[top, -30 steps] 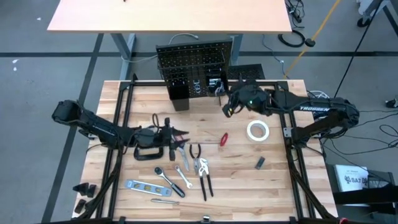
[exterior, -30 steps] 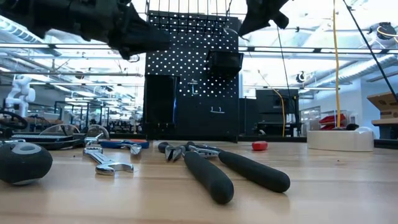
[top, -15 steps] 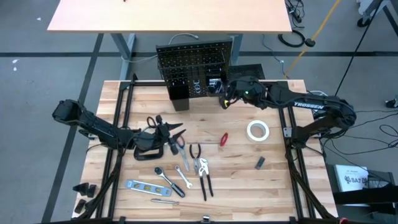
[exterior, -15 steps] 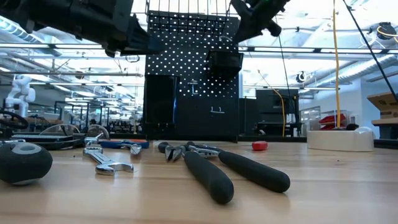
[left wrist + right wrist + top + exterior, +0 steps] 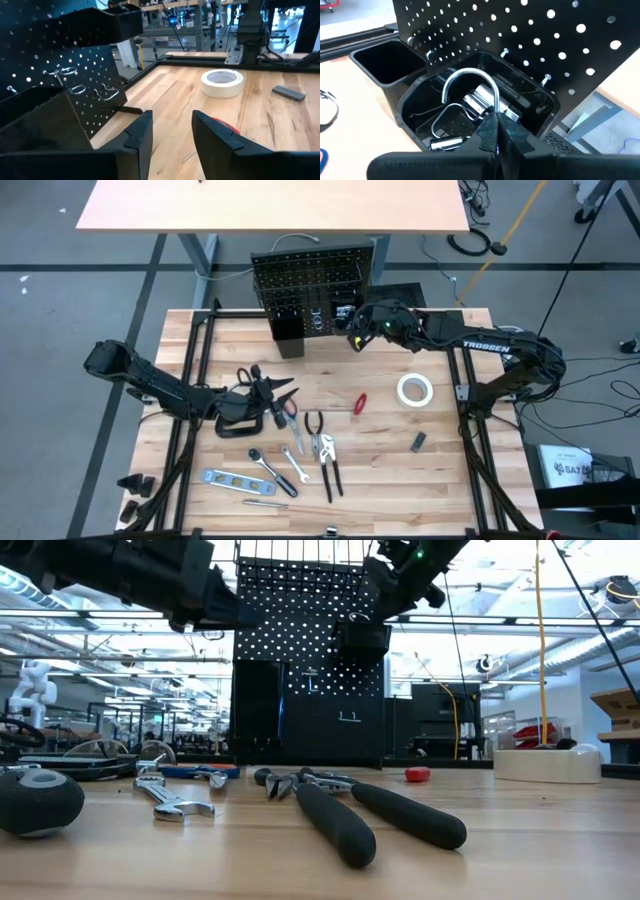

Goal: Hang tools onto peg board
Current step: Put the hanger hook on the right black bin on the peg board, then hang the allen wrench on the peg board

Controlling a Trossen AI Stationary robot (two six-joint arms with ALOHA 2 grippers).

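The black peg board (image 5: 310, 275) stands upright at the table's far edge with a small bin (image 5: 535, 115) hooked on its face. My right gripper (image 5: 495, 117) is shut and hovers over this bin, which holds chrome hooks and bits (image 5: 470, 82). The tools lie on the table's middle: scissors (image 5: 283, 412), pliers (image 5: 330, 470), wrench (image 5: 295, 438), ratchet (image 5: 275, 468), level (image 5: 230, 478) and red screwdriver (image 5: 358, 402). My left gripper (image 5: 172, 115) hangs open above them, nothing between its fingers. The black C-clamp (image 5: 238, 418) shows partly under its wrist. My right gripper's shut fingertips (image 5: 491, 125) point slanting down into the bin from the table's right. One end of a curved chrome hook (image 5: 496, 107) meets them in the wrist view. Whether they hold it or only stand in front of it, I cannot tell.
A white tape roll (image 5: 414, 390) and a small dark block (image 5: 418, 442) lie on the right half of the table. A tall black bin (image 5: 290, 335) stands at the board's foot. Black frame rails (image 5: 190, 380) run along both sides.
My right gripper has gone toward the peg board, leftward and a little down, and now stands over the hooked bin, still shut. My left gripper has kept its place but turned its fingers a little, still pointing right.
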